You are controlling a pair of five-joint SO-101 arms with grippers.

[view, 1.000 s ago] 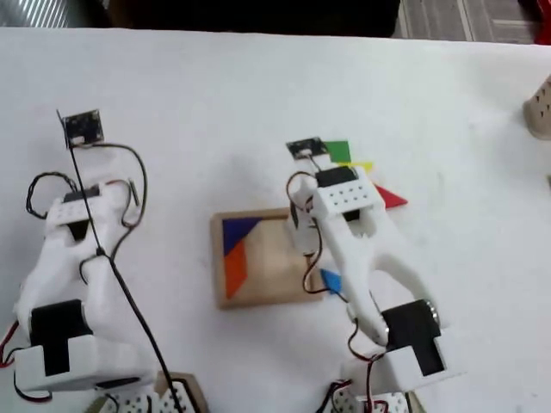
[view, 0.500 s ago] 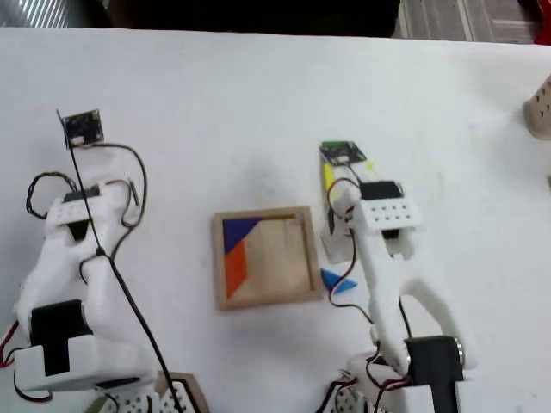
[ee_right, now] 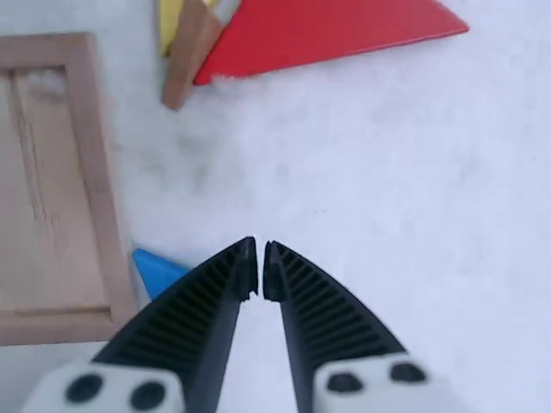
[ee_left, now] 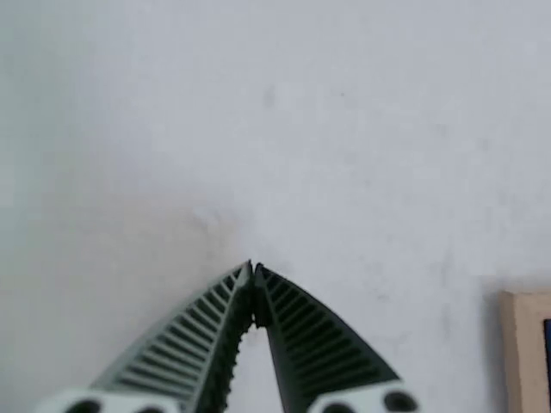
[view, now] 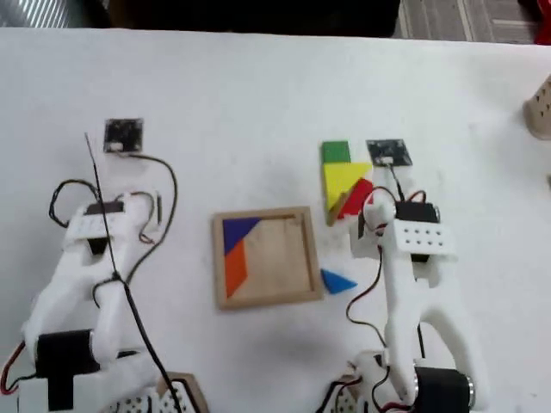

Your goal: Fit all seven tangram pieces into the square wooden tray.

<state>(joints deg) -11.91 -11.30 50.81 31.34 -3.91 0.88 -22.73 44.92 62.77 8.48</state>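
Note:
The square wooden tray (view: 263, 212) lies mid-table with a blue triangle (view: 238, 230) and an orange parallelogram (view: 235, 266) along its left side. Just beyond its far right corner lie a green square (view: 336, 151), a yellow triangle (view: 344, 178), a red triangle (view: 354, 200) and a brown piece (view: 331, 214). A small blue triangle (view: 337, 281) rests beside the tray's right edge. My right gripper (ee_right: 259, 249) is shut and empty, low over the table next to that small blue triangle (ee_right: 155, 271). My left gripper (ee_left: 252, 270) is shut and empty over bare table left of the tray (ee_left: 521, 344).
The right arm (view: 416, 258) stands right of the tray, the left arm (view: 90, 258) well to its left with loose black cables. A perforated beige object (view: 541, 107) sits at the far right edge. The table's far half is open white surface.
The right arm swung rightward off the tray, uncovering the green, yellow and red pieces. The left arm shifted a little to the right.

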